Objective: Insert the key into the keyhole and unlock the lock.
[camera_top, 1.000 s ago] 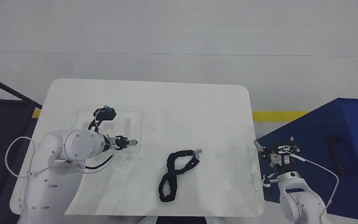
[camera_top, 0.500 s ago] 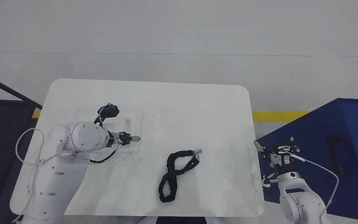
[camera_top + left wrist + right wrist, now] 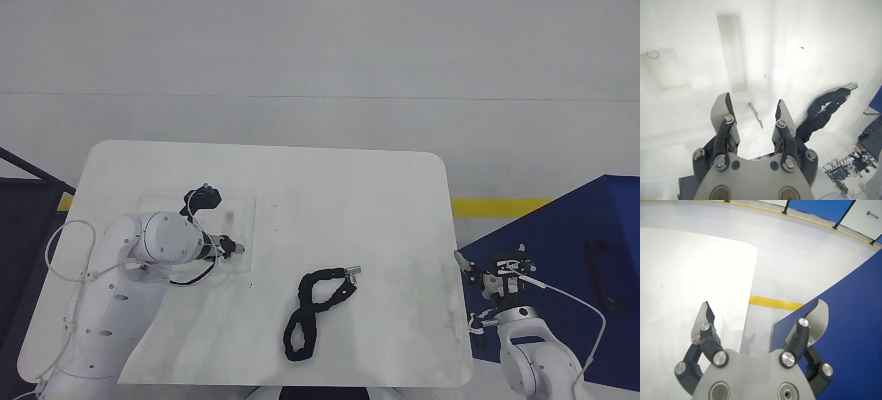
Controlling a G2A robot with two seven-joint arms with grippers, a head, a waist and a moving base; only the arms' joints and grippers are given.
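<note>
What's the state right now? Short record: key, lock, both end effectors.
key: on the white foam tray, ungripped
lock: black chain, middle of the table, apart from key
left end effector: open, over the key
right end effector: open, empty, at the table's right edge
stage: key not yet picked up

Overhead view looks down; low wrist views face table (image 3: 350,190); left shares lock (image 3: 815,115)
</note>
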